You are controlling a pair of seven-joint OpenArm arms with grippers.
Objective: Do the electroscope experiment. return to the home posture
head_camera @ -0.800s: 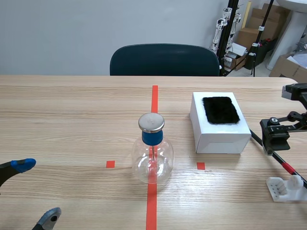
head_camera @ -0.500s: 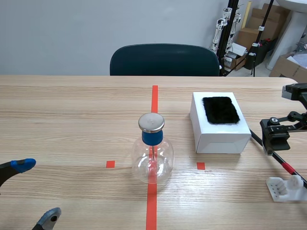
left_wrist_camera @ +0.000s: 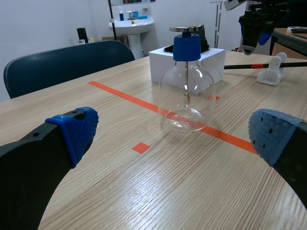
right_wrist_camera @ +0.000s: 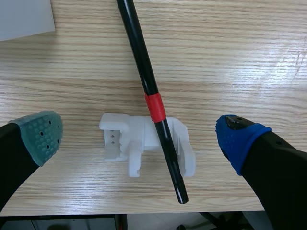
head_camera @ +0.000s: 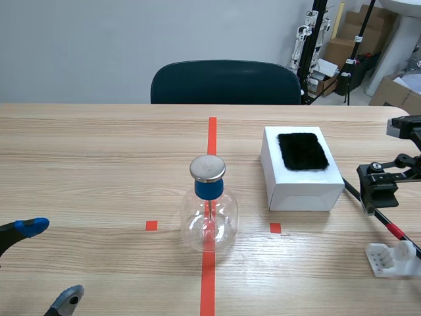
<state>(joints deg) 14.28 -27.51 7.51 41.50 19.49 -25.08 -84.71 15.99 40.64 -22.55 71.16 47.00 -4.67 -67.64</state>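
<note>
The electroscope (head_camera: 209,210) is pictured on the counter (head_camera: 99,164)'s centre line, the black rod (right_wrist_camera: 148,91) laid on its white holder (right_wrist_camera: 117,139) under the spread right claw (right_wrist_camera: 139,136), the left claw (head_camera: 51,262) likewise spread; both are best withdrawn slowly, clear of glass and rod.
</note>
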